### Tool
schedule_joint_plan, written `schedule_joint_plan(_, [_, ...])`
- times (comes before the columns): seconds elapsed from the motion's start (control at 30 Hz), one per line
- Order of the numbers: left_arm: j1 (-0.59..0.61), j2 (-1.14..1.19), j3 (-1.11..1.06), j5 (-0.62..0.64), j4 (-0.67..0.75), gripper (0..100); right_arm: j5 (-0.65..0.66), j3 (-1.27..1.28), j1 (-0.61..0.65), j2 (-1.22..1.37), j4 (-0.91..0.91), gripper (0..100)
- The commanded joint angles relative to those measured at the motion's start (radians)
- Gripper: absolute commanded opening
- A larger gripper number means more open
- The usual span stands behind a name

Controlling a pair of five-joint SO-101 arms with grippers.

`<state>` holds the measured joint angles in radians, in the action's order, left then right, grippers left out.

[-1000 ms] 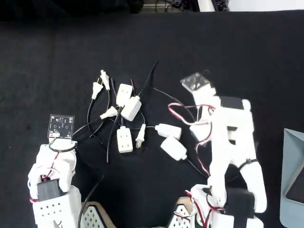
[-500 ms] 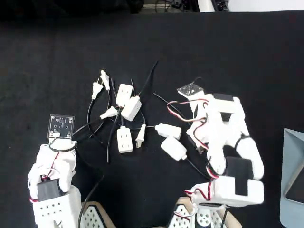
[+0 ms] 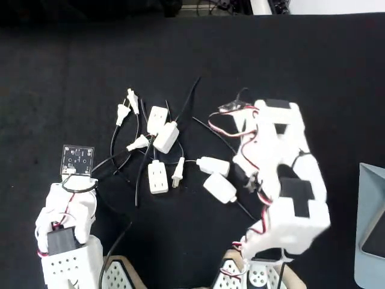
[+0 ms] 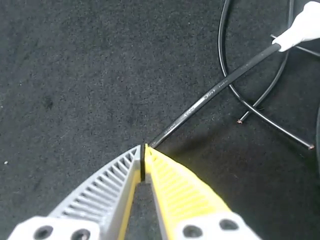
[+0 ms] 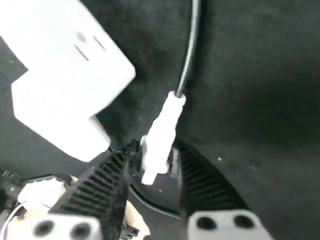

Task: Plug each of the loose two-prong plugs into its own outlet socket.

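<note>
Jaws of right gripper [image 5: 151, 152] partly open around plug [image 5: 160, 135], centre of frame, beside socket [image 5: 65, 80] at upper left. Left gripper [image 4: 144, 150] jaws together, tips at cable [image 4: 210, 95]. Risks plug pivoting in narrow grip, prongs missing slots; lead [image 5: 189, 45] tugging plug askew.

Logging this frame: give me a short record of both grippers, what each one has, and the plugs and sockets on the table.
Left gripper: fingers shut, tip at the end of a black cable
Right gripper: fingers partly open around a white plug, close beside a socket block
Loose plugs: four, left of centre among cables
Socket blocks: five, mid-table
Table: black cloth
</note>
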<state>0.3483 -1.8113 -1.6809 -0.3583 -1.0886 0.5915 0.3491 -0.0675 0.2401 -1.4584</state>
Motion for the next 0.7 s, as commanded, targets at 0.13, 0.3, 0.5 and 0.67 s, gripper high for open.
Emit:
schedule_joint_plan(0.13, [-0.001,-0.003,-0.019,-0.009,-0.003,3,-0.044,-0.148,0.028,0.097,-0.018,10.7])
schedule_joint_plan(0.3, [-0.001,-0.003,-0.019,-0.009,-0.003,3,-0.044,-0.156,0.028,0.102,-0.021,7.9])
schedule_joint_plan(0.5, [-0.001,-0.003,-0.019,-0.009,-0.003,3,-0.040,-0.157,0.028,0.102,-0.063,1.4])
schedule_joint_plan(0.67, [-0.001,-0.003,-0.019,-0.009,-0.003,3,-0.037,-0.182,0.029,0.094,-0.120,1.2])
